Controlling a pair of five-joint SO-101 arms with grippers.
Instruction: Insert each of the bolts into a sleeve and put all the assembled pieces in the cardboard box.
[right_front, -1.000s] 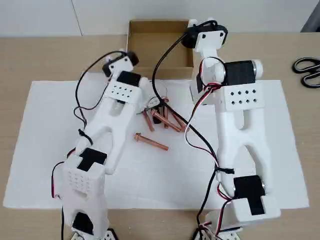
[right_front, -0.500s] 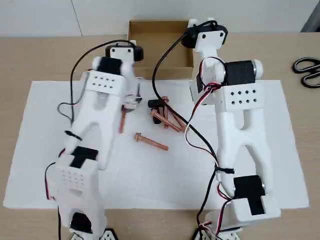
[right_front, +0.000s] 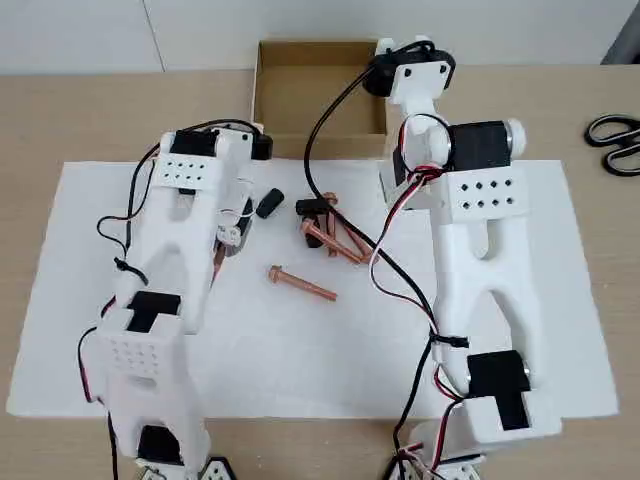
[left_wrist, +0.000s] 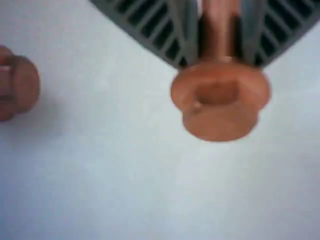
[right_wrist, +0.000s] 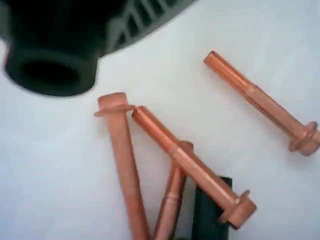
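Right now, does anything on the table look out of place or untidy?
Several bolts lie crossed in a heap, with one black sleeve partly beneath them, so that sleeve looks awkward to grasp. The scissors at the edge of the table have no part in this task.

Five copper bolts: one lone bolt, three piled bolts, one gripped bolt. Three black sleeves: one piled sleeve under those bolts, one gripped sleeve, one loose sleeve lying apart. One cardboard box. One pair of scissors. One white sheet. One counter. Two robot arms: left arm, right arm.
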